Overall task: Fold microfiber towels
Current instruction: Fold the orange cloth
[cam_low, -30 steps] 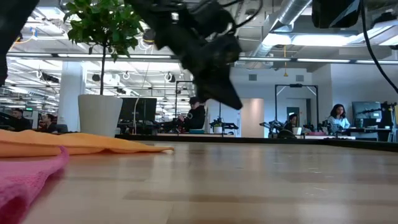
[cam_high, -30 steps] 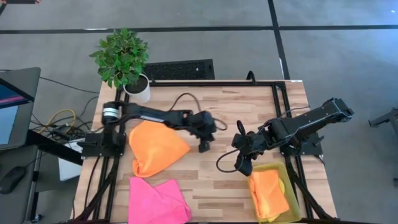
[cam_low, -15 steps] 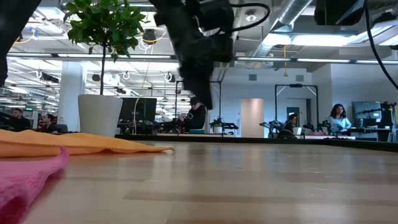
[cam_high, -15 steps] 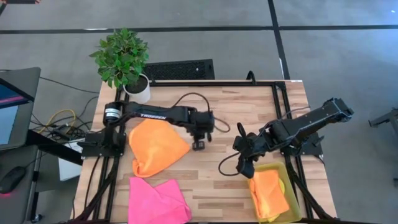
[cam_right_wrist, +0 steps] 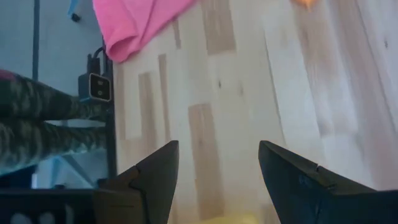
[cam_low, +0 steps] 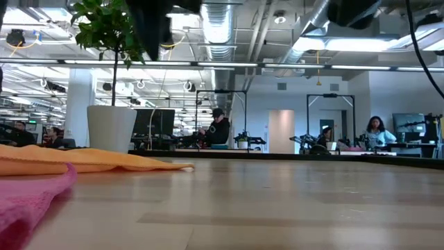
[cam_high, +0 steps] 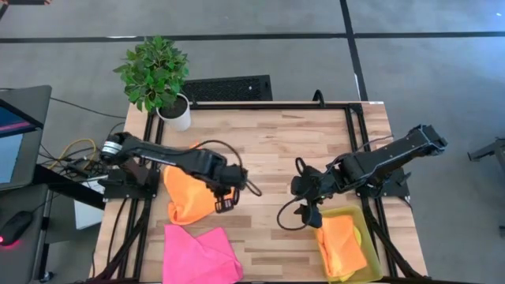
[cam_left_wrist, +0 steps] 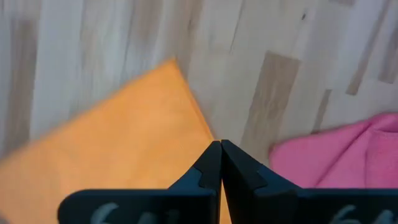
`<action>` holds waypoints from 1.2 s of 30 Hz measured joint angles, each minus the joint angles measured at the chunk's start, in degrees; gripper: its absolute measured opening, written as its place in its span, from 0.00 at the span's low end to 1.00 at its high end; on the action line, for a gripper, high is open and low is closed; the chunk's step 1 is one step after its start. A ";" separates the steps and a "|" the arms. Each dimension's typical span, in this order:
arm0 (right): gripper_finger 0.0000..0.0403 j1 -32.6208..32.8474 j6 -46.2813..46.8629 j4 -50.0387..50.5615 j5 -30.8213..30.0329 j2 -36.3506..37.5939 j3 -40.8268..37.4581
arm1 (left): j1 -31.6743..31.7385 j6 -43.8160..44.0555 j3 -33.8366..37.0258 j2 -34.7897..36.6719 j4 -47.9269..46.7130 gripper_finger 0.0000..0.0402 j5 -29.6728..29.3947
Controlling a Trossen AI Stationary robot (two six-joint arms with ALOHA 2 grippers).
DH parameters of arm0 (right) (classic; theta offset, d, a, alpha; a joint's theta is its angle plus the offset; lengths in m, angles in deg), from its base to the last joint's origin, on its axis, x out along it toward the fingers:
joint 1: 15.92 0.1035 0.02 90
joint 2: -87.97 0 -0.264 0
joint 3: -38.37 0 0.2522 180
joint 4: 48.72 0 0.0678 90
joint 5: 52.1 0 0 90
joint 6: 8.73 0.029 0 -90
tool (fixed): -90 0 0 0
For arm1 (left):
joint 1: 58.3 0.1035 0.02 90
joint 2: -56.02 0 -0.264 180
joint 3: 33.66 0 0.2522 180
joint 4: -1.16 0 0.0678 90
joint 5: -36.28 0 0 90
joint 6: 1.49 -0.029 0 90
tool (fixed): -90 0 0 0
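Note:
An orange towel (cam_high: 189,192) lies bunched on the table's left half, and it also shows in the low view (cam_low: 83,161). A hot pink towel (cam_high: 201,252) lies crumpled at the near edge. A second orange towel (cam_high: 341,246) lies in the yellow bin (cam_high: 369,260). I cannot tell a yellow towel apart from the bin. My left gripper (cam_high: 224,203) is shut and hovers over the first orange towel's right corner (cam_left_wrist: 177,68). My right gripper (cam_high: 304,211) is open and empty just left of the bin, above bare wood (cam_right_wrist: 217,180).
A potted plant (cam_high: 162,83) stands at the far left corner. The pink towel (cam_right_wrist: 143,22) lies beyond my right gripper's fingers. Bare wood (cam_high: 308,142) lies between the arms. People sit at desks in the room behind (cam_low: 378,132).
My left gripper has swung from the table's middle toward the left and near edges, turning as it went. It now stands over the orange towel's right corner. The towels have not moved.

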 joint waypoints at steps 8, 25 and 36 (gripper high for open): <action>0.61 -4.97 -25.79 -12.43 0.44 -6.88 0.00 | -7.18 22.38 0.02 5.56 -11.30 0.00 -5.79; 0.61 -12.93 -50.52 -41.37 0.30 -29.70 0.00 | -16.60 45.20 0.02 12.41 -15.32 0.00 -10.48; 0.61 -17.05 -56.05 -43.04 0.31 -40.51 6.41 | -16.91 46.87 0.02 12.43 -16.24 0.00 -10.42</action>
